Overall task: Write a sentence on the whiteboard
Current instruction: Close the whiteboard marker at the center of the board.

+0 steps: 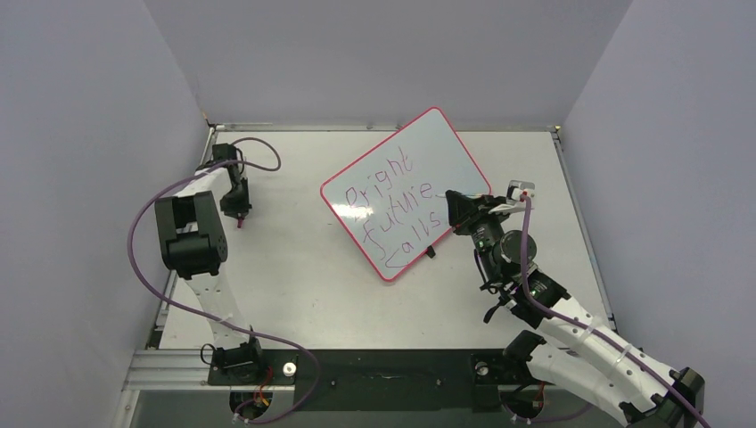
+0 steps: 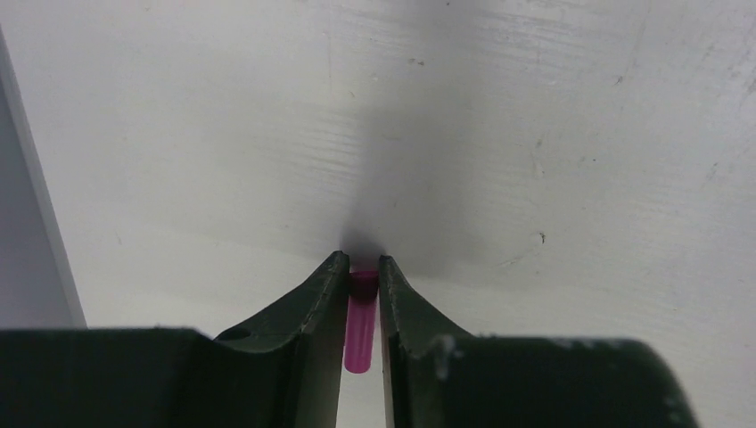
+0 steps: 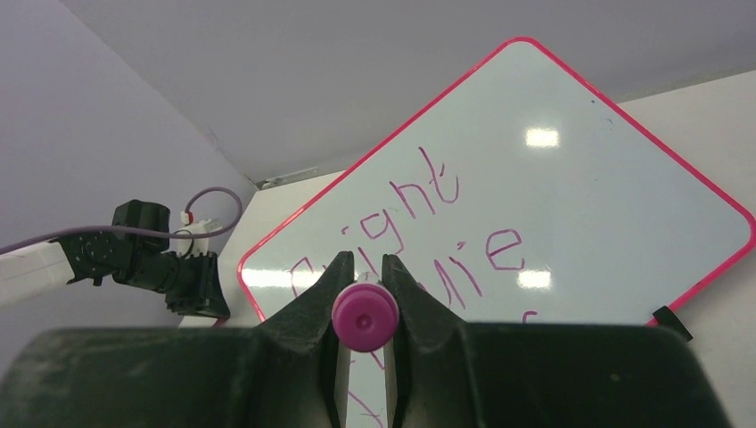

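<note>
The whiteboard, with its thin pink-red frame, stands tilted near the table's middle back. On it is the sentence in magenta handwriting, three slanted lines. My right gripper is at the board's right edge beside the middle line, shut on a magenta marker whose round rear end faces the wrist camera. My left gripper points down at the table on the far left. Its jaws are closing on a small magenta marker cap.
A small black clip sits on the board's lower edge. Grey walls close in the table on three sides. The left arm's purple cable loops beside it.
</note>
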Action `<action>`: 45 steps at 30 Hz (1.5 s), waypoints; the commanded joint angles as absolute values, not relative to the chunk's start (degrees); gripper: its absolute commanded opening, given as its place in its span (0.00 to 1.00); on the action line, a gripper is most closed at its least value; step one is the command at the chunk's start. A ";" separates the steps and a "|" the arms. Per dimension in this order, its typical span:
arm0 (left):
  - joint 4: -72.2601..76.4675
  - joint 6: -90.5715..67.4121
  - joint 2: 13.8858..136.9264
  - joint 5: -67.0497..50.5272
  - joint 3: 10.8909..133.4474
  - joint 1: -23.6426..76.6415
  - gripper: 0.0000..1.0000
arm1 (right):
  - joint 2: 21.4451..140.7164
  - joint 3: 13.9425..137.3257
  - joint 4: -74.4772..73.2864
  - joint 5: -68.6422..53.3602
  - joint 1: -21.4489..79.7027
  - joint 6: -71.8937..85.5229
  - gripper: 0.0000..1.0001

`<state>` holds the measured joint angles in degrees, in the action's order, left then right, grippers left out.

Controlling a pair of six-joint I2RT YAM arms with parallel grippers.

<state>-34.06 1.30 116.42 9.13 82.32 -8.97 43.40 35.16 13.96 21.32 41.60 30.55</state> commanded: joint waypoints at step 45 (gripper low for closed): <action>-32.89 -25.96 109.70 8.42 74.02 -12.16 0.00 | 41.90 32.39 17.38 17.57 37.04 31.78 0.00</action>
